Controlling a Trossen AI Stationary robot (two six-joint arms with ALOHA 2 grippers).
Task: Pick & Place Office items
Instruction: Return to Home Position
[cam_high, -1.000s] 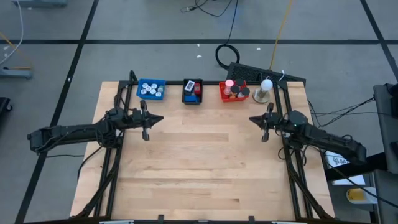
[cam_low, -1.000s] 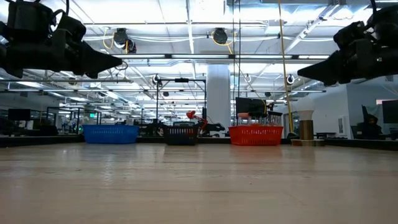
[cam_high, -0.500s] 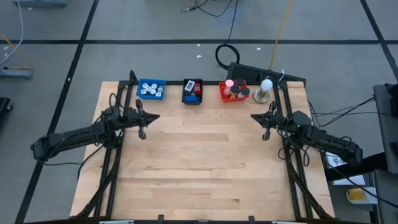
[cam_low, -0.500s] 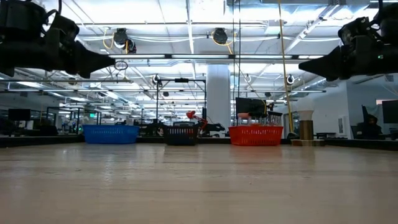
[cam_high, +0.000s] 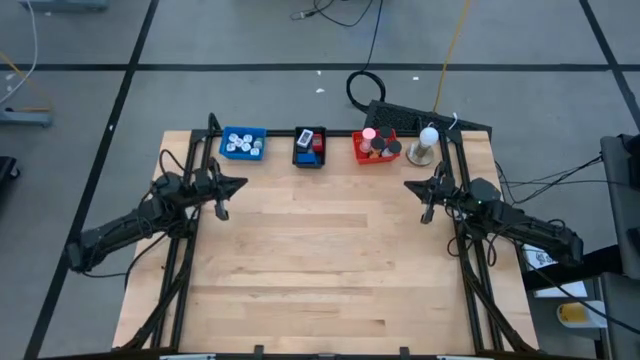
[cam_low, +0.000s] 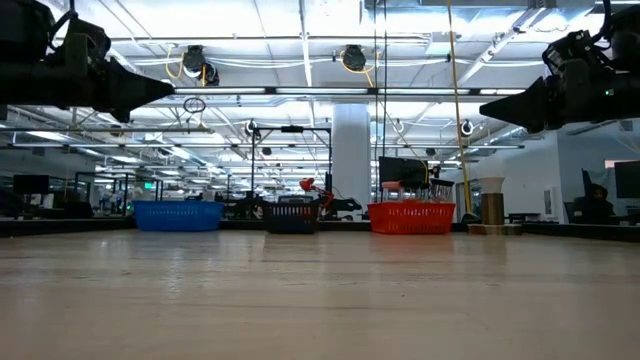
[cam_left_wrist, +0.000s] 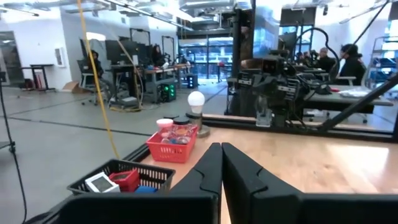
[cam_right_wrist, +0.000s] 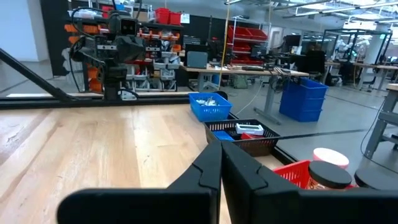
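The left arm has just drawn back toward its own side of the counter (cam_high: 320, 260). Its left hand (cam_high: 236, 186) now hangs nearer the left rail than it did a second ago, while the right hand (cam_high: 412, 188) on the far side has barely shifted in the last half second. Both hands float well above the wood, pointing inward at each other across the bare middle. Each is narrow, with its fingers (cam_left_wrist: 214, 171) pressed together and nothing between them, and the right hand's fingers (cam_right_wrist: 214, 167) look the same. The office items (cam_high: 243, 146) are all off the open wood. Small pale pieces lie in the blue bin (cam_high: 244, 130), a white, a red and a blue piece in the black bin (cam_high: 310, 164), and a pink-topped cylinder with darker ones in the red bin (cam_high: 357, 150). The three bins stand in a row along the far edge, with the white ball-topped stand (cam_high: 428, 137) just beside the red one. To me the sorting looks finished, and the arms seem to be pulling away to rest.
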